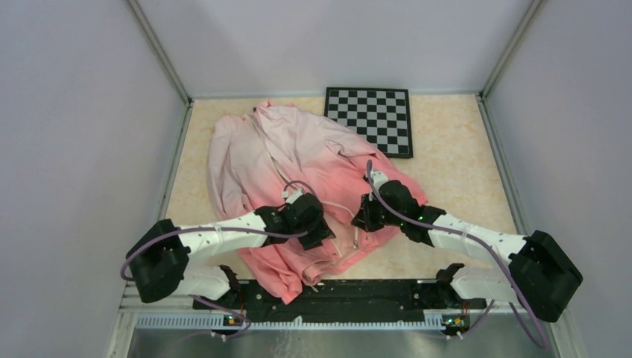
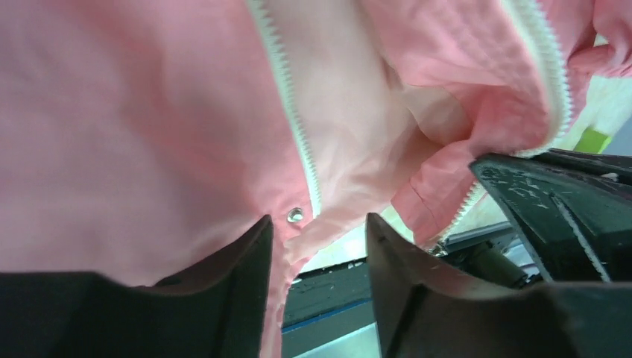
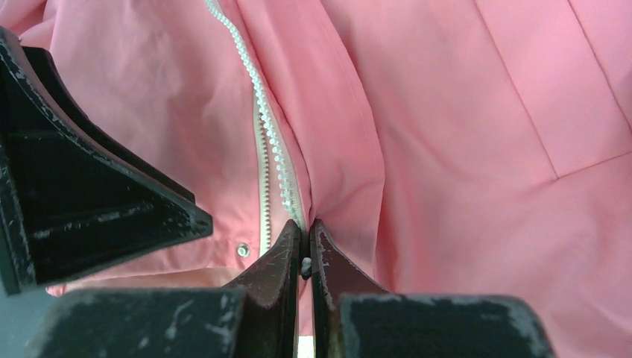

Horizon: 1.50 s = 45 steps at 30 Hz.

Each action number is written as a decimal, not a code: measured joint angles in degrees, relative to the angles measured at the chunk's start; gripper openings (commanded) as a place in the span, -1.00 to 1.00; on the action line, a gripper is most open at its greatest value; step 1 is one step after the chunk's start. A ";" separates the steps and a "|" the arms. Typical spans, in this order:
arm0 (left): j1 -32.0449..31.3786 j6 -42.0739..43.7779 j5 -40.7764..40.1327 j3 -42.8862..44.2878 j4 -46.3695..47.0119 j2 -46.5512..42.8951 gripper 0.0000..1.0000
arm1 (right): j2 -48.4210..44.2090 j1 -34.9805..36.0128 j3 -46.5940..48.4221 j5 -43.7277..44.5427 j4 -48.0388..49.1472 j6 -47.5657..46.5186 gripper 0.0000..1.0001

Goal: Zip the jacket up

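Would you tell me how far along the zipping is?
Done: both grippers sit low on the jacket front. In hand: the right gripper is shut on fabric beside the zipper; the left gripper is open around a zipper edge. Left: the zipper sides are apart, so all the zipping.

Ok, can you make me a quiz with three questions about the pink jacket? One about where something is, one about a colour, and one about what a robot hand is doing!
1. Where is the checkerboard?
A) at the far side of the table, beside the jacket
B) at the near edge
C) under the jacket

2. What colour is the zipper?
A) black
B) green
C) white

3. The right gripper is:
A) wide open
B) shut on the jacket by the zipper
C) out of view

Answers:
1 A: the top view shows it at the far end, right of the collar.
2 C: white teeth show in both wrist views.
3 B: its fingers press together on the fabric.
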 measured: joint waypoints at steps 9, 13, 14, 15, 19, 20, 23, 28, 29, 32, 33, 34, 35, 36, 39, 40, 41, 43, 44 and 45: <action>0.44 -3.74 4.13 14.27 -10.67 11.56 0.44 | -0.04 0.00 1.27 1.95 -1.46 0.20 -1.00; 0.85 -9.38 7.08 14.27 -15.13 15.91 0.41 | -0.81 0.00 1.29 2.84 -2.36 0.20 -1.00; 0.92 -10.47 7.30 14.25 -15.61 16.63 0.38 | -1.14 0.00 1.29 3.02 -2.58 0.20 -1.00; 0.96 -11.54 7.67 14.21 -15.91 17.22 0.37 | -1.62 0.00 1.29 3.21 -2.64 0.22 -1.00; 1.03 -14.43 8.11 14.16 -15.78 18.60 0.27 | -2.82 0.00 1.29 3.74 -2.64 0.20 -1.00; 1.03 -15.06 8.13 14.16 -15.85 19.17 0.20 | -3.06 0.00 1.29 3.87 -2.64 0.20 -1.00; 1.14 -16.70 8.52 16.06 -19.12 21.27 0.13 | -3.41 0.00 1.27 4.13 -2.64 0.17 -1.00; 1.11 -17.31 7.98 20.70 -24.85 25.11 -0.25 | -3.52 0.00 1.25 4.24 -2.64 0.17 -1.00; 1.11 -17.35 7.76 20.70 -25.24 25.16 -0.30 | -3.54 0.00 1.25 4.24 -2.64 0.15 -1.00; 1.11 -17.33 7.50 20.70 -25.66 25.16 -0.46 | -3.54 0.00 1.25 4.26 -2.64 0.09 -1.00; 1.11 -17.31 7.41 20.70 -25.70 25.14 -0.48 | -3.54 0.00 1.25 4.26 -2.64 0.04 -1.00; 1.11 -17.18 7.37 20.70 -25.68 25.11 -0.49 | -3.54 0.00 1.25 4.26 -2.64 0.02 -1.00; 1.11 -16.94 7.15 20.70 -25.66 25.05 -0.50 | -3.54 0.00 1.25 4.26 -2.64 0.02 -1.00; 1.11 -16.65 6.97 20.70 -25.62 24.94 -0.52 | -3.54 0.00 1.25 4.26 -2.64 0.00 -1.00; 1.07 -15.76 5.81 20.39 -25.29 24.26 -0.62 | -3.48 0.00 1.25 4.07 -2.60 -0.02 -1.00; 1.07 -15.19 5.29 20.02 -24.90 23.67 -0.64 | -3.32 0.00 1.25 3.78 -2.58 -0.04 -1.00; 1.07 -14.91 4.96 19.65 -24.52 23.04 -0.65 | -3.08 0.00 1.25 3.50 -2.54 -0.04 -1.00; 1.07 -13.99 4.37 18.25 -23.34 20.90 -0.66 | -2.03 0.00 1.25 2.80 -2.40 -0.04 -1.00; 1.07 -13.42 3.96 17.33 -22.62 19.45 -0.70 | -1.38 0.00 1.25 2.67 -2.40 -0.04 -1.00; 1.07 -13.00 3.56 16.46 -22.05 17.90 -0.76 | -0.90 0.02 1.25 2.60 -2.43 -0.04 -1.00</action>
